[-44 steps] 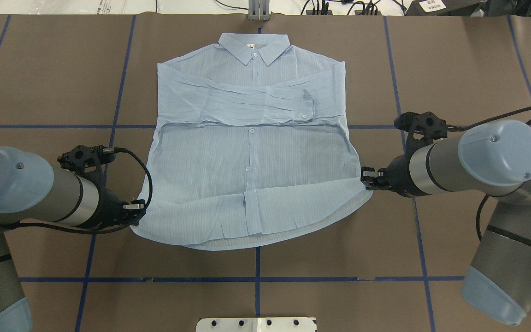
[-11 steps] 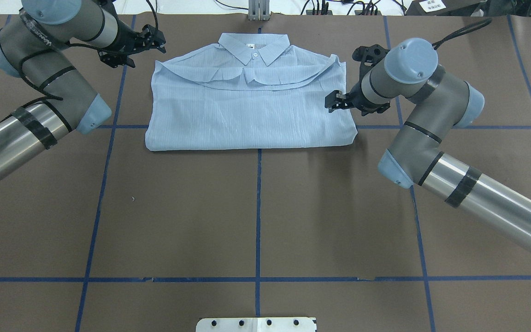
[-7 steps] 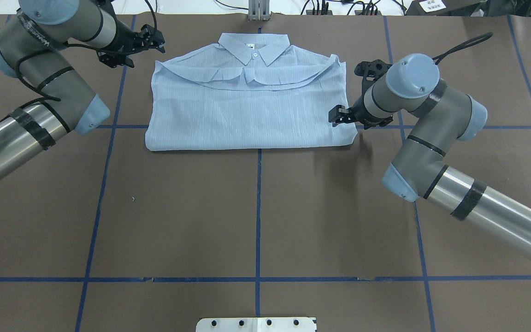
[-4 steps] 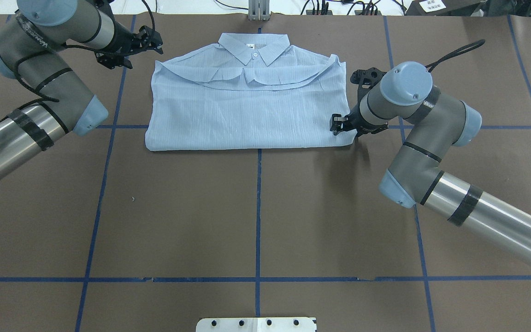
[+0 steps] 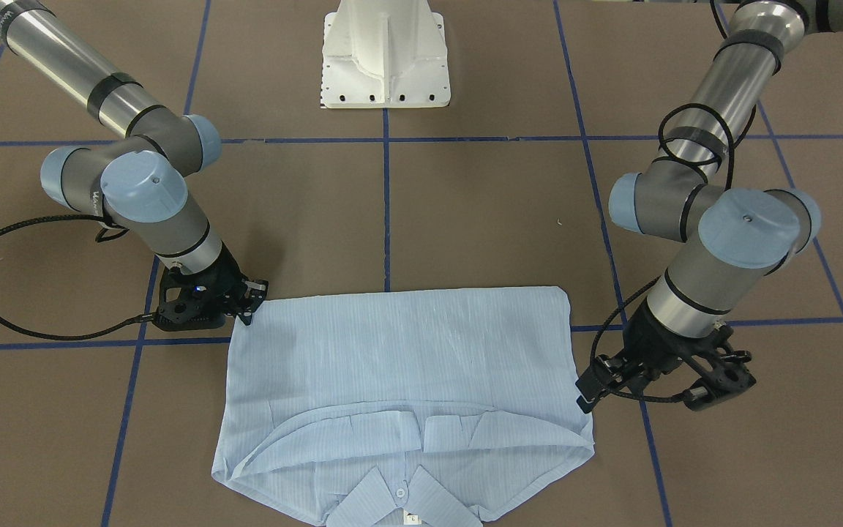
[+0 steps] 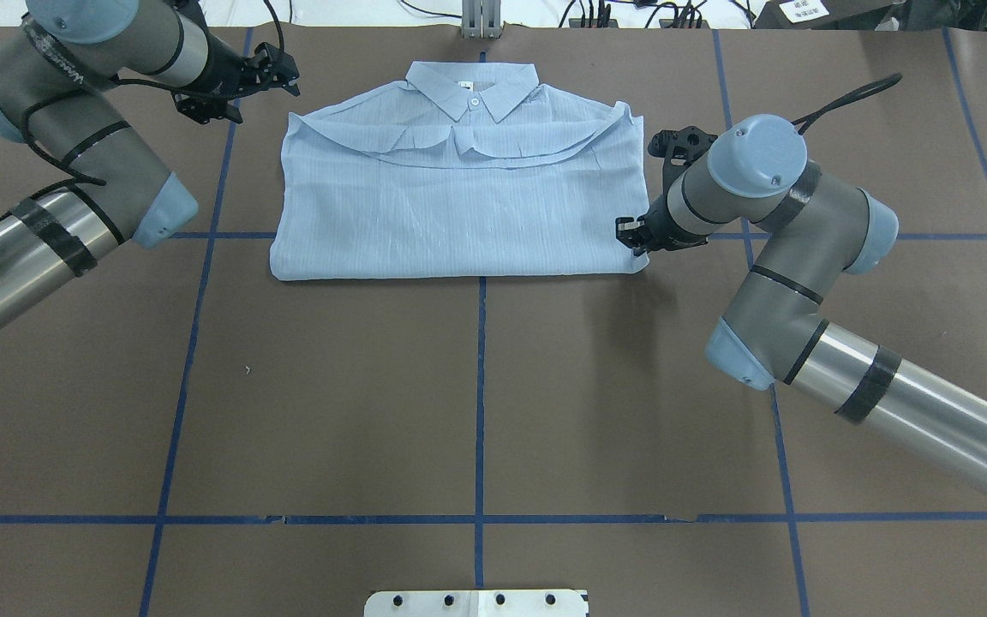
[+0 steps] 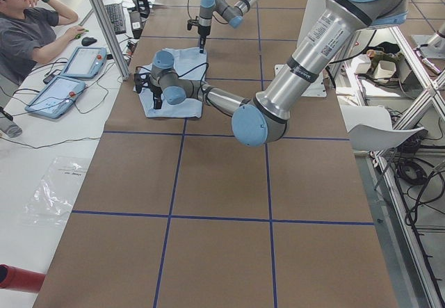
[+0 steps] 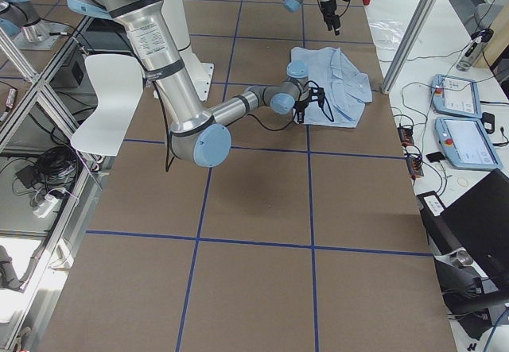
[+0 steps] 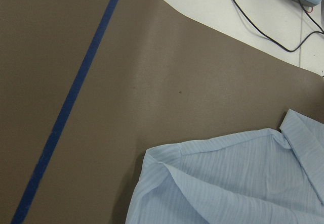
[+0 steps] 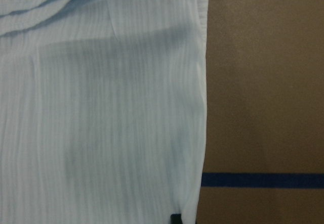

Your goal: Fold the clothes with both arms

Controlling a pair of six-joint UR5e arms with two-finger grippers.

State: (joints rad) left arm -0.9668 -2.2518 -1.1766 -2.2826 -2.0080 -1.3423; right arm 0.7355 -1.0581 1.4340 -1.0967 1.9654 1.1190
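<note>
The pale blue striped shirt (image 6: 459, 206) lies folded in half on the brown table, collar at the far side and hem laid just below it. It also shows in the front view (image 5: 399, 351). My left gripper (image 6: 284, 73) hovers open and empty just off the shirt's far left shoulder, and shows in the front view (image 5: 588, 386). Its wrist view shows that shoulder corner (image 9: 228, 183). My right gripper (image 6: 631, 237) is low at the shirt's near right corner and is nearly closed, with the jaws around the corner (image 5: 255, 300). Its wrist view shows the shirt's edge (image 10: 101, 107).
Blue tape lines (image 6: 480, 386) divide the brown table cover into squares. The white pedestal base (image 5: 385, 51) stands at the robot's side. An operator (image 7: 28, 30) sits past the far edge, with tablets (image 7: 83, 61) and cables there.
Since 6 s ago the hem has been folded up to the collar. In the last second my right gripper moved down onto the near right corner. My left gripper drifted slightly away from the shoulder.
</note>
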